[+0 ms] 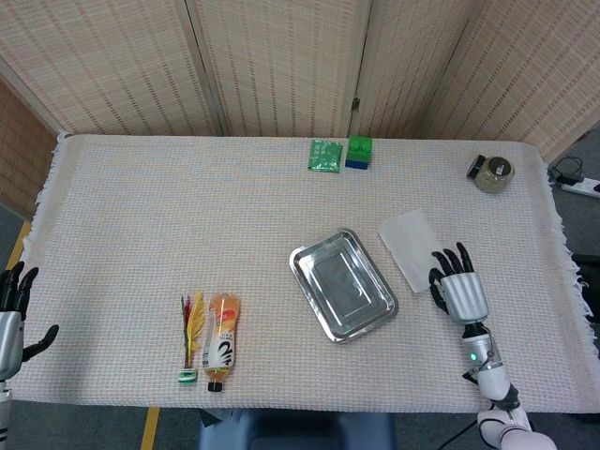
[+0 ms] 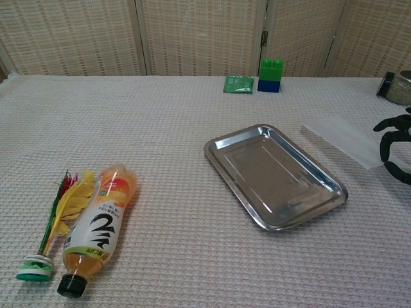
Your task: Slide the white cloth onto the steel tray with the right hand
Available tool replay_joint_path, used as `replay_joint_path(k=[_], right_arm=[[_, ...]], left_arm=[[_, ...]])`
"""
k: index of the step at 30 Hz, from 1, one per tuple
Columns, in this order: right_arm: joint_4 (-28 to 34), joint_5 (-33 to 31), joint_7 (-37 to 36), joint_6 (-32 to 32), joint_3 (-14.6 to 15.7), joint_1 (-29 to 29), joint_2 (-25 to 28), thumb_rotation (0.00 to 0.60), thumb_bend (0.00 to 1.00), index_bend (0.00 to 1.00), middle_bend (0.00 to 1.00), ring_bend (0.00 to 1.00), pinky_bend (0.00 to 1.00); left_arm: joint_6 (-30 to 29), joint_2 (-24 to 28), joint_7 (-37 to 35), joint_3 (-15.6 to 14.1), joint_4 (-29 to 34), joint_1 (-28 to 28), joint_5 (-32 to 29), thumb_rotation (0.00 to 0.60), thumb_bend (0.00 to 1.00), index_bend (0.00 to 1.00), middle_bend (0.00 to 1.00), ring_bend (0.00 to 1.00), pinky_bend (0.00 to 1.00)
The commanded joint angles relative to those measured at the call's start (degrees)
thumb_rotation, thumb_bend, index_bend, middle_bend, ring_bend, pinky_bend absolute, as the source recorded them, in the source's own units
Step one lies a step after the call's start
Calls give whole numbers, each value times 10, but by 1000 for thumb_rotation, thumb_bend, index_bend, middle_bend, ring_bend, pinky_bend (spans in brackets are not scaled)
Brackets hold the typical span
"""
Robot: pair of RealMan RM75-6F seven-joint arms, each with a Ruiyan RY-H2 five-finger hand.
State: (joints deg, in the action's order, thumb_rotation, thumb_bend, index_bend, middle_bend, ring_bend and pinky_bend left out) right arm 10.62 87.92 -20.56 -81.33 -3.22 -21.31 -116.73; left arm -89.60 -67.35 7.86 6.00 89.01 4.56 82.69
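White cloth (image 1: 409, 247): one, beside one steel tray (image 1: 343, 284); right hand (image 1: 461, 293) fingers partly closed, holding the cloth.

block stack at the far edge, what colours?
Block stack: green on top, blue underneath. Clearest in the chest view.

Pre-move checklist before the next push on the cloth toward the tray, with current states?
1. Right robot hand on cloth: ok, its thumb and fingers pinch the near end.
2. Cloth on tray: not ok, it is held partly lifted off the table just right of the rim.
3. Tray empty: ok.
4. Path from cloth to tray free: ok, nothing lies between.
5. Left robot hand clear: ok, at the far left table edge.
6. Grip firm enough to drag the cloth: cannot tell.
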Motion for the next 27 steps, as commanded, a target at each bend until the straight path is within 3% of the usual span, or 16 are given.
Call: replay_joint_path(k=[1,17,27], right_arm=[[-1,-1,-3,-3,-1,0,-1,600,522,674,257,171,0],[38,-7,-47,-108,-20,-16,-5,600,527,679,270,182,0],[30,47,-51,-172,19,-49,-59,600,526,679,280,193,0]], left_arm=[[0,0,0,0,0,0,0,600,286,0,0,0,0],[3,2,-3,-2,5,1,5,600,286,0,0,0,0],[-6,10,-14,-2,12,-4,9,600,286,0,0,0,0]])
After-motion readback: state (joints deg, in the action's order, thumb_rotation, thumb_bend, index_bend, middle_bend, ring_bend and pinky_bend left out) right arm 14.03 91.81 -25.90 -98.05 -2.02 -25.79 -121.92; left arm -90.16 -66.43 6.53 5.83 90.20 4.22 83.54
